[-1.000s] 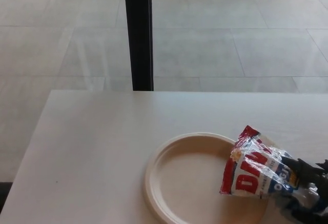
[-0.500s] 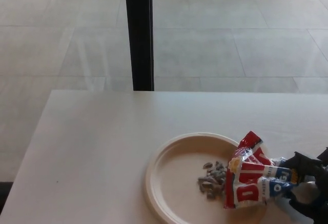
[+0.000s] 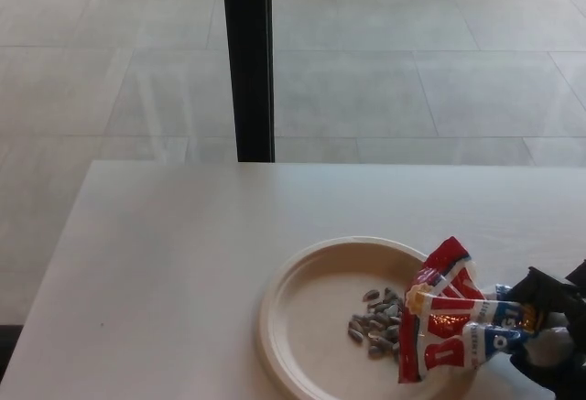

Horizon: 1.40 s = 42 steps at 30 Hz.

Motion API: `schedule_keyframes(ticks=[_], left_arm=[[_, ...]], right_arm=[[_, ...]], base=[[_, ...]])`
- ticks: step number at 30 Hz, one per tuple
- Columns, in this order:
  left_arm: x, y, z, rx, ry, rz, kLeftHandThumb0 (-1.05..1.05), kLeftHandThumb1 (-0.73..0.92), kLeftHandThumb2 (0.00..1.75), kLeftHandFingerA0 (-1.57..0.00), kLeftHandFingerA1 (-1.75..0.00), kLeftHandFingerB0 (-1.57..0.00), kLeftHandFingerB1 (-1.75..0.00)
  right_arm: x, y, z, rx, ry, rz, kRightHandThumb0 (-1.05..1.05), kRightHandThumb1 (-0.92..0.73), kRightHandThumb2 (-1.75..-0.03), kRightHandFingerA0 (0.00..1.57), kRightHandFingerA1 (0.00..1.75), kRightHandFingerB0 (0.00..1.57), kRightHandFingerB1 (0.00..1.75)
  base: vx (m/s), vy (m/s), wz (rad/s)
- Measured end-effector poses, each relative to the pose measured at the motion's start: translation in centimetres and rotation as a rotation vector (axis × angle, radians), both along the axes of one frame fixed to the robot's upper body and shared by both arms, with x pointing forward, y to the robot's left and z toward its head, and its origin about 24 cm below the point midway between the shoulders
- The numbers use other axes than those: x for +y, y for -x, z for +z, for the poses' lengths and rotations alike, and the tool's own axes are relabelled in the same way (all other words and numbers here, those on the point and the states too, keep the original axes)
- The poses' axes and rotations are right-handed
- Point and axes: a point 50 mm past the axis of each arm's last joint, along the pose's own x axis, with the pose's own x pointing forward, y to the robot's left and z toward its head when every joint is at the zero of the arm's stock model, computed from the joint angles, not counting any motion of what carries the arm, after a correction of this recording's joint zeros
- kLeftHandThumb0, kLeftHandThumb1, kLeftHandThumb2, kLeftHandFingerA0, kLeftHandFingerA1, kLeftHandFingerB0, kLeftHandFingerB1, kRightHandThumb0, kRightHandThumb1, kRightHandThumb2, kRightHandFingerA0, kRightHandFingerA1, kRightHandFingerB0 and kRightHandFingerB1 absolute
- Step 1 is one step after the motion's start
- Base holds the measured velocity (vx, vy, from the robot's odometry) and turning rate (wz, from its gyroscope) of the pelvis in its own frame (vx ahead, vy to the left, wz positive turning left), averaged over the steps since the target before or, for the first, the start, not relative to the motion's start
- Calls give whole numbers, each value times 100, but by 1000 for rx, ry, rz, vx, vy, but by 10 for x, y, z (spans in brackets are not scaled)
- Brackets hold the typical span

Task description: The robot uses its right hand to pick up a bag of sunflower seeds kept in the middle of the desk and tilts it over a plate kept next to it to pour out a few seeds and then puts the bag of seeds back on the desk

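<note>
The bag [image 3: 450, 319] is red, white & blue. It's tipped on its side over the right part of the plate [image 3: 302, 313], w/ its open end pointing left, away from the right hand [image 3: 554, 336]. The black hand grips the bag's back end tight, at the pic's bottom right. A small pile of seeds [image 3: 375, 321] lies on the plate just left of the bag's mouth. The plate sits on the white bench [image 3: 165, 263]. Far past the hand, a black post [image 3: 247, 59] stands behind the bench on a tiled floor [image 3: 439, 61].

Seeds [image 3: 375, 325] lie on the plate [image 3: 302, 318]; the bag [image 3: 450, 327] tilts over its right rim, seemingly mouth-down.
</note>
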Motion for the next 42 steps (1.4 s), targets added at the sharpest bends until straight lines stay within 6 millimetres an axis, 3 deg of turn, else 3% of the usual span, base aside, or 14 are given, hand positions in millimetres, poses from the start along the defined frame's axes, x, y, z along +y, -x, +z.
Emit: schedule_keyframes(ticks=[2, 6, 7, 16, 21, 25, 27, 28, 35, 37, 38, 39, 40, 42], left_arm=[[0, 0, 0, 1, 0, -2, -80, 82, 127, -38, -72, -23, -61], [0, 2, 1, 3, -5, -6, -80, 81, 127, -37, -72, -23, -61], [0, 2, 1, 3, -7, -7, -83, 92, 100, -31, -70, -21, -59], [1, 2, 1, 4, -12, -10, -89, 92, 95, -21, -67, -13, -55], [2, 0, 3, -3, -18, -5, -84, 84, 129, -30, -69, -19, -60], [3, -2, 3, -10, -18, 2, -81, 92, 98, -26, -67, -17, -56], [3, -2, 3, -12, -19, 4, -82, 82, 127, -32, -70, -20, -60], [4, -3, 3, -15, -20, 2, -88, 92, 94, -23, -68, -14, -56], [4, -5, 5, -23, -25, -12, -82, 92, 99, -26, -67, -18, -57], [4, -4, 5, -21, -24, -10, -84, 85, 130, -31, -69, -17, -59], [4, -4, 5, -20, -24, -10, -83, 92, 99, -22, -67, -13, -55], [4, -4, 5, -21, -23, -9, -79, 83, 127, -34, -71, -21, -61], [4, -4, 5, -22, -24, -8, -79, 92, 101, -29, -69, -19, -58], [4, -4, 5, -21, -24, -10, -81, 92, 100, -27, -68, -18, -57]], right_arm=[[2, 0, 0, -7, -9, 11, -26, -67, -104, 77, 175, 65, 168], [8, -1, 6, -35, -20, 35, -25, -67, -103, 78, 175, 65, 167], [9, -2, 7, -43, -19, 42, -24, -67, -103, 78, 175, 65, 167], [13, -14, 33, -106, 39, 84, -18, -56, -118, 79, 175, 66, 167], [10, -22, 46, -120, 107, 94, -17, -51, -119, 81, 175, 69, 162], [12, -27, 57, -136, 158, 110, -19, -53, -116, 81, 175, 68, 163], [14, -29, 61, -139, 181, 119, -20, -56, -111, 86, 175, 71, 157], [16, -30, 62, -138, 192, 125, -19, -54, -109, 85, 175, 69, 159], [28, -35, 70, -120, 255, 137, -17, -52, -111, 89, 175, 71, 158], [29, -36, 72, -112, 271, 127, -16, -51, -110, 88, 175, 72, 158], [30, -37, 73, -110, 277, 122, -17, -52, -110, 88, 175, 71, 158], [30, -38, 73, -107, 282, 115, -18, -53, -110, 87, 175, 70, 159], [30, -39, 74, -101, 289, 105, -18, -53, -111, 88, 175, 70, 158], [30, -41, 75, -91, 306, 91, -17, -51, -113, 87, 175, 70, 158]], base=[[0, 0, 0], [0, 0, 0], [0, 0, 0], [0, 0, 0], [0, 0, 0], [0, 0, 0], [0, 0, 0], [0, 0, 0], [0, 0, 0], [0, 0, 0], [0, 0, 0], [0, 0, 0], [0, 0, 0], [0, 0, 0]])
